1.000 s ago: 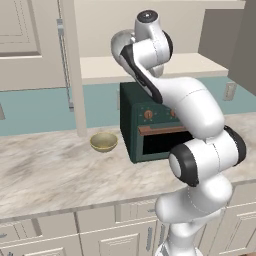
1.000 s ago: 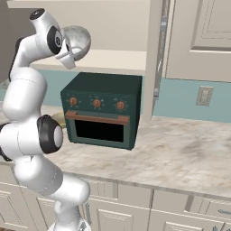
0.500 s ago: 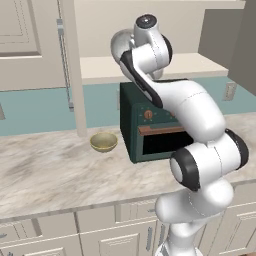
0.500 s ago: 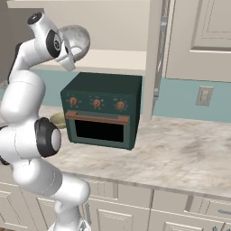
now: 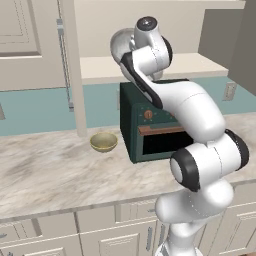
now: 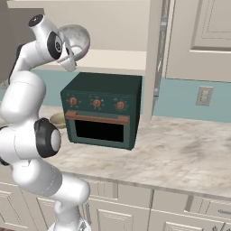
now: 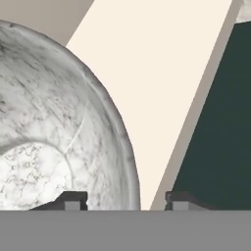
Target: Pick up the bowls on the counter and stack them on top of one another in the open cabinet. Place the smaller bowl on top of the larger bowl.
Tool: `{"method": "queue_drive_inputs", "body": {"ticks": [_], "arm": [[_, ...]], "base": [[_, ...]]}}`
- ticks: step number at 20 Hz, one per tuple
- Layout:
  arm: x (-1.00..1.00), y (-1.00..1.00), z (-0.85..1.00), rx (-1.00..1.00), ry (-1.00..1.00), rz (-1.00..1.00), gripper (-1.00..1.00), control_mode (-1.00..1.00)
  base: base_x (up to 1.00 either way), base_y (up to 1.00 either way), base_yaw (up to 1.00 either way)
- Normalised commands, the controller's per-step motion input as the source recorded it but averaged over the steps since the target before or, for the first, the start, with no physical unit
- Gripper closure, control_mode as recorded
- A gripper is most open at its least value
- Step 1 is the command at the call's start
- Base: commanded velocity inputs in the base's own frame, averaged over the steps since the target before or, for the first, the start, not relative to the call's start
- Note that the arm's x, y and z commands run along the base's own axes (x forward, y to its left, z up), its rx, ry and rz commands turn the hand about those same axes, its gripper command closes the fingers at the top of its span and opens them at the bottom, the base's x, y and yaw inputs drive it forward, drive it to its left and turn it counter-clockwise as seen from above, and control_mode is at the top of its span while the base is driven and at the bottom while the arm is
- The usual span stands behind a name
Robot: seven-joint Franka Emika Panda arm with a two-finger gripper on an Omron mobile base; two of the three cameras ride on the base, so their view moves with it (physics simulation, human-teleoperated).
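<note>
Larger bowl (image 7: pixel 54 142) at open cabinet (image 5: pixel 200 65), hand (image 7: pixel 125 200) fingers apart astride its rim.

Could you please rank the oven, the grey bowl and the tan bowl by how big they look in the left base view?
1. Oven, clearly the largest, though the arm covers part of it.
2. Grey bowl, up at the cabinet shelf, partly hidden behind the arm, so its full extent is unsure.
3. Tan bowl, smallest, on the counter.
</note>
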Motion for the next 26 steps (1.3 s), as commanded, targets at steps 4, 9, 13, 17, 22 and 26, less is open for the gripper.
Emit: {"method": "queue_drive_inputs", "body": {"ticks": [4, 9, 13, 17, 22, 26], "arm": [[0.06, 0.00, 0.12, 0.00, 0.00, 0.00, -1.00, -1.00], [0.07, 0.00, 0.13, 0.00, 0.00, 0.00, -1.00, -1.00], [0.10, 0.02, 0.15, 0.00, -0.03, 0.00, -1.00, -1.00], [0.08, 0.04, 0.12, 0.00, -0.04, 0.00, -1.00, -1.00], [0.11, 0.06, 0.11, 0.00, -0.05, 0.00, -1.00, -1.00], [0.13, 0.06, 0.09, 0.00, -0.06, 0.00, -1.00, -1.00]], "base": [[0.00, 0.00, 0.00], [0.00, 0.00, 0.00], [0.00, 0.00, 0.00], [0.00, 0.00, 0.00], [0.00, 0.00, 0.00], [0.00, 0.00, 0.00]]}}
